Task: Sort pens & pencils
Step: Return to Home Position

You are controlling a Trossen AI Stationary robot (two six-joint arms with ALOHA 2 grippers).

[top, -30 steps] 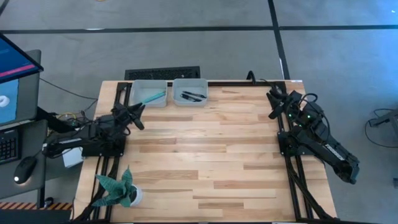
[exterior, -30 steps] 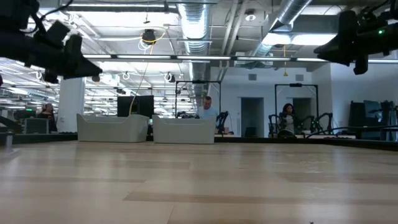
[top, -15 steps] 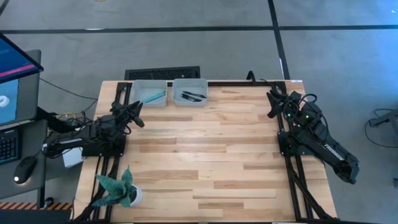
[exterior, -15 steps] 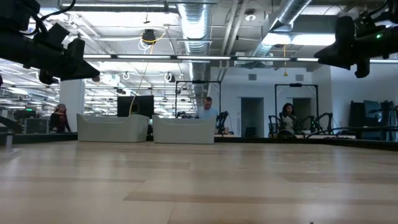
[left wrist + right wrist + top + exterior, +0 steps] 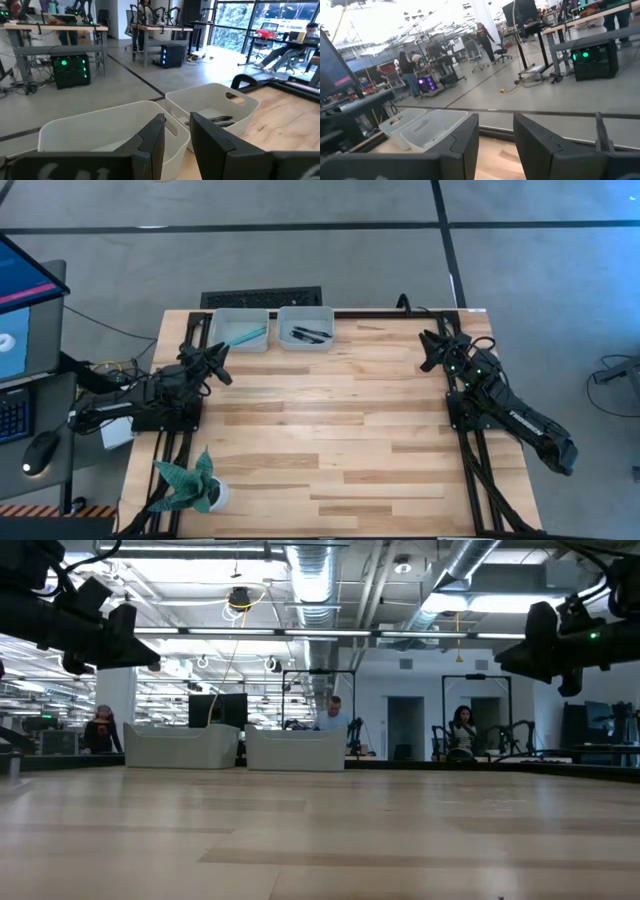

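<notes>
Desk [image 5: 330, 430]: light wood.
- Potted plant [image 5: 190, 485]: stands at the 7 o'clock corner.
- Left gripper [image 5: 224, 366]: hangs above the 10 o'clock edge, fingers slightly apart, holding nothing.
- Left gray bin [image 5: 222, 318]: sits at 11 o'clock and holds the teal pens [image 5: 245, 336].
- Right gray bin [image 5: 306, 315]: sits just beside it toward 12 o'clock and holds the black pens [image 5: 306, 334]; their count is unclear.
- Right gripper [image 5: 428, 352]: hangs raised at 2 o'clock, fingers slightly apart, empty.

Potted plant [image 5: 190, 483] at table [image 5: 330, 430] corner
</notes>
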